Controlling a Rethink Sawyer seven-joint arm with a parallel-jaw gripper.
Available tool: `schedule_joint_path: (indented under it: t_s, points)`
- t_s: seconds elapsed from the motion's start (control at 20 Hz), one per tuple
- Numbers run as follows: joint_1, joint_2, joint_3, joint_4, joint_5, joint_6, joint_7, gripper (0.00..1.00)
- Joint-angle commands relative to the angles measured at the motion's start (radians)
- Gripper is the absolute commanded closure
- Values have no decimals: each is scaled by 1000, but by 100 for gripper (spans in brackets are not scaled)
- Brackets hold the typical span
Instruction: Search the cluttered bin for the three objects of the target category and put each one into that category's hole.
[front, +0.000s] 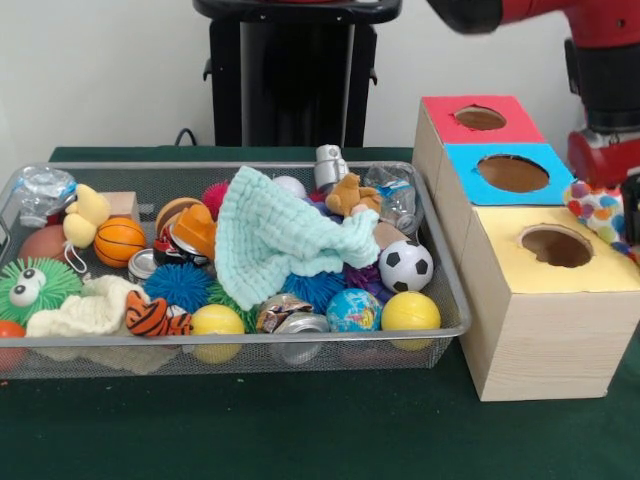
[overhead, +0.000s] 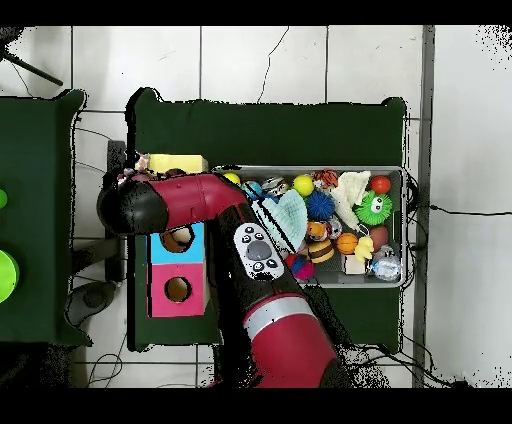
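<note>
1. Starting at the near edge, we see the wire mesh bin (front: 440, 335) on the green table (front: 300, 430). Its front row holds two yellow balls (front: 217, 320), a globe ball (front: 353, 310), a crushed can (front: 300, 322), a tiger toy (front: 155, 315) and a cream cloth (front: 85, 310).
2. Further back in the bin, a mint cloth (front: 280, 235) is draped over the middle of the pile. A soccer ball (front: 406, 266) sits to its right, and a blue spiky ball (front: 180, 285) and a basketball (front: 119, 241) to its left.
3. Just right of the bin stand three wooden boxes in a row. The yellow-topped box (front: 500, 240) is nearest, then the blue-topped box (front: 460, 160), then the red-topped box (front: 440, 112). Each has a round hole in its top.
4. A spotted toy (front: 596, 210) hangs at the right edge, just beside the yellow-topped box and level with its top.
5. The gripper (front: 631, 215) shows only as a dark sliver touching that toy. It is clenched.
6. The red arm (front: 610, 40) rises above it.
</note>
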Motion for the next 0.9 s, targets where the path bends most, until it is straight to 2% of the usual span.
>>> schedule_joint_path:
  t_s: [0.05, 0.2, 0.45, 0.9]
  points:
    - [-29, 134, -102, -72, -10, -52, 141, 100]
    - [-64, 141, -78, -76, -19, -26, 79, 100]
    - [-102, 96, -52, -64, -13, 95, 17, 100]
    - [-88, -15, -66, -70, 23, 327, 25, 100]
